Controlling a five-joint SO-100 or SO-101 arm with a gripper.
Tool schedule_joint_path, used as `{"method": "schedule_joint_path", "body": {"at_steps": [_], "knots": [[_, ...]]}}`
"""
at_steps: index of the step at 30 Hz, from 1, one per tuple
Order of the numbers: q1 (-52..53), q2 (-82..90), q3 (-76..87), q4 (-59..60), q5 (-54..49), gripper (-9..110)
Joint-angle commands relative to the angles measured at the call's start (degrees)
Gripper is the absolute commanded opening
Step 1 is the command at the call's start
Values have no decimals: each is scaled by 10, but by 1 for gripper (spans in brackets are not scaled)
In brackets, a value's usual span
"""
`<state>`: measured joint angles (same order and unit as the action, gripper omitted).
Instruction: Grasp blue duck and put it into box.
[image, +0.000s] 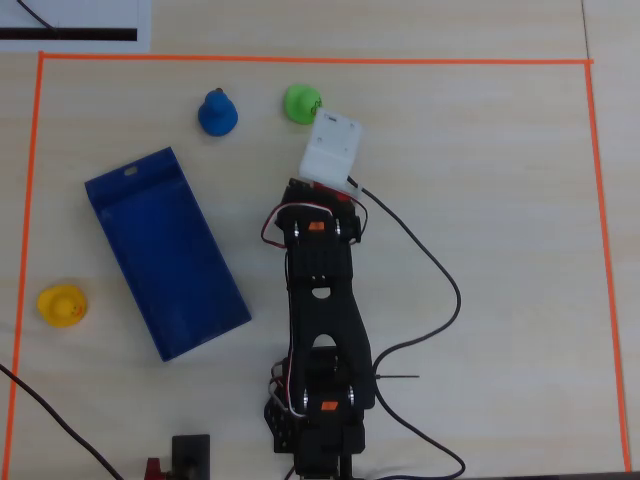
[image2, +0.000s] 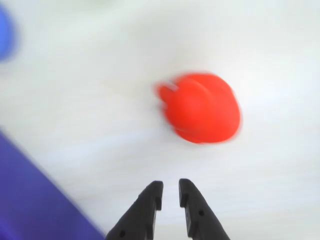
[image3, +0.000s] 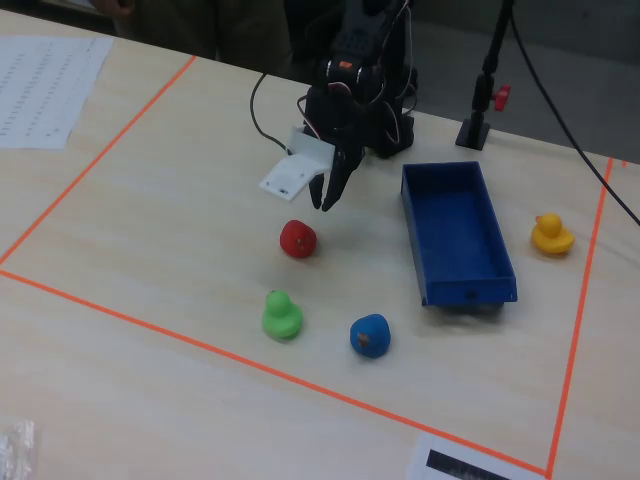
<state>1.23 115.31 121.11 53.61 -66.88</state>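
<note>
The blue duck (image: 216, 112) stands on the table beyond the box's slot end; in the fixed view it (image3: 370, 335) is near the front tape line, and in the wrist view it is a blur at the top left edge (image2: 4, 32). The dark-blue box (image: 165, 250) lies empty left of the arm; it also shows in the fixed view (image3: 455, 235) and the wrist view (image2: 30, 205). My gripper (image2: 169, 187) hangs above the table, empty, its jaws almost together with only a narrow gap. In the fixed view the gripper (image3: 326, 200) is well short of the blue duck.
A red duck (image2: 202, 107) lies just ahead of the gripper, also seen in the fixed view (image3: 298, 240). A green duck (image: 300, 103) stands right of the blue one. A yellow duck (image: 62, 305) sits left of the box. Orange tape (image: 300, 60) borders the workspace.
</note>
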Motion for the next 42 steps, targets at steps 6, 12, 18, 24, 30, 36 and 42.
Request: {"method": "schedule_joint_path", "body": {"at_steps": [6,12,18,24,30,36,42], "knots": [[-80,-202,-307,40,45,0],[-72,-346,-431,50,47,0],[-54,-428,-505,51,40,0],[-65,-450,-560,87,40,0],[-171,-399,-556,128,83,0],[-242,-470,-655,140,139,17],[-214,-512,-704,105,116,28]]}}
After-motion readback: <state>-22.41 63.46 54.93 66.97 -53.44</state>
